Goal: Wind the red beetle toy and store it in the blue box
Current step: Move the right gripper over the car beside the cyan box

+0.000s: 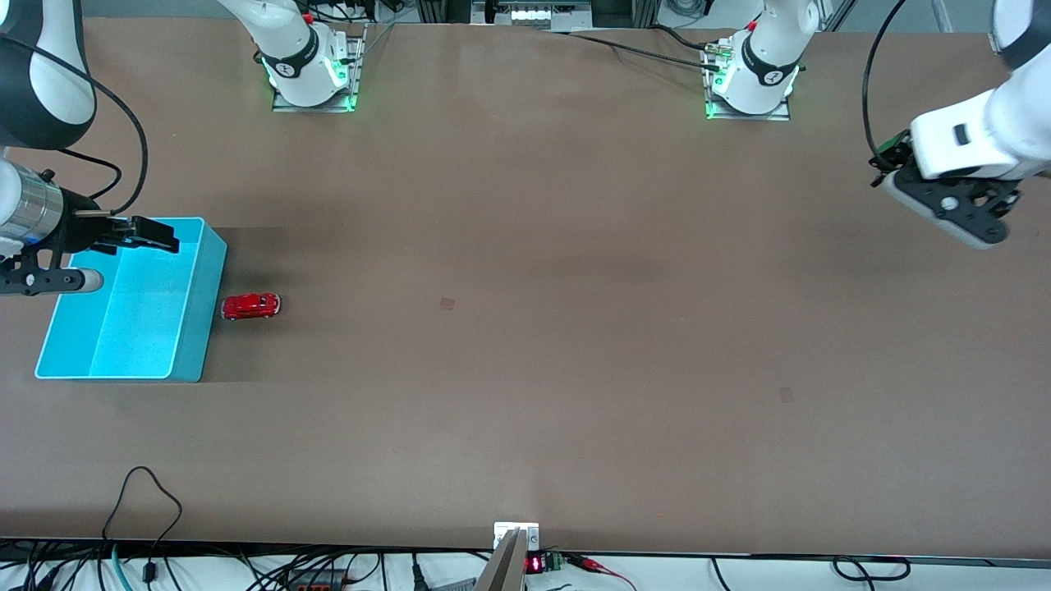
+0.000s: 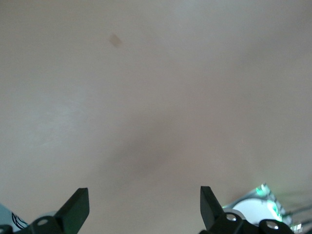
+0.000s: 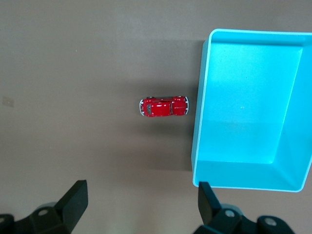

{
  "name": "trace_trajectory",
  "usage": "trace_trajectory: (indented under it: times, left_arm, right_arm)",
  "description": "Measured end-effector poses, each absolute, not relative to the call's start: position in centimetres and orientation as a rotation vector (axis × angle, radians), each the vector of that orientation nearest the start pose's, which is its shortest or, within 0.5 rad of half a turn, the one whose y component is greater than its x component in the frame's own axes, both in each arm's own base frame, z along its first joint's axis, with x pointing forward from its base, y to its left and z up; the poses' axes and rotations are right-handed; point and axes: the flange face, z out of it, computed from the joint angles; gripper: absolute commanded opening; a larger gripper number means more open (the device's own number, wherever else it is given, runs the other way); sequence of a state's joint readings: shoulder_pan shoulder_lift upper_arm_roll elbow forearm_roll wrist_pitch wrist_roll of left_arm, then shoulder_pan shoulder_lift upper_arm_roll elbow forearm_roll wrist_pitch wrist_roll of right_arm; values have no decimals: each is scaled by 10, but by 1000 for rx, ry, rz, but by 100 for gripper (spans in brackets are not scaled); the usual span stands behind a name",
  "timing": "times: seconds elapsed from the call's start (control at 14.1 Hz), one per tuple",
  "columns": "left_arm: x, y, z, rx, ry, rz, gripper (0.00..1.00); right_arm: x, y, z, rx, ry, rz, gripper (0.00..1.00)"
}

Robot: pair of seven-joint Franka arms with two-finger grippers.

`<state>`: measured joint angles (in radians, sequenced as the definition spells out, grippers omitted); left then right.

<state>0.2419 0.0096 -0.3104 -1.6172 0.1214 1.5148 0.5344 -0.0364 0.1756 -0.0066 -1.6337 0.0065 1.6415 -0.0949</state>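
Note:
The red beetle toy [image 1: 250, 305] stands on its wheels on the brown table, just beside the long wall of the blue box [image 1: 209, 304], toward the table's middle. The box is open-topped and empty. Both show in the right wrist view, the toy [image 3: 163, 107] apart from the box [image 3: 243, 122]. My right gripper [image 1: 167, 240] hovers over the box's farther end, open and empty, and also shows in its wrist view [image 3: 141, 200]. My left gripper [image 1: 952, 205] moves raised over the left arm's end of the table, open and empty [image 2: 145, 204].
The two arm bases [image 1: 312, 74] [image 1: 751, 78] stand along the table's farther edge. Cables [image 1: 144, 509] and a small mount [image 1: 516, 542] lie at the nearer edge. A small dark mark [image 1: 447, 304] is on the table's middle.

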Motion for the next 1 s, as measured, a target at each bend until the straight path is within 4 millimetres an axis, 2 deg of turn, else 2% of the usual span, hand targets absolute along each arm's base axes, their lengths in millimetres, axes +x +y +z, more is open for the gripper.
trace_trajectory:
  times: [0.14,0.28,0.5,0.78,0.92,1.0]
  left_arm:
    - [552,-22,613,-2942,754,141,100]
    - [554,-21,620,-2979,584,108,100]
    - [555,-24,621,-3042,364,91,100]
    - [555,-30,621,-3141,170,83,100]
    - [554,-24,622,-3156,102,87,100]
    - [551,-23,620,-3155,75,104,100]
  right_arm:
    - [594,-21,497,-3103,-120,302,100]
    - [593,-11,496,-3099,-154,326,100]
    - [588,-3,493,-3090,-176,384,100]
    - [583,2,490,-3075,-214,448,100]
    - [583,6,480,-3067,-281,434,100]
    - [583,10,467,-3056,-353,418,100]
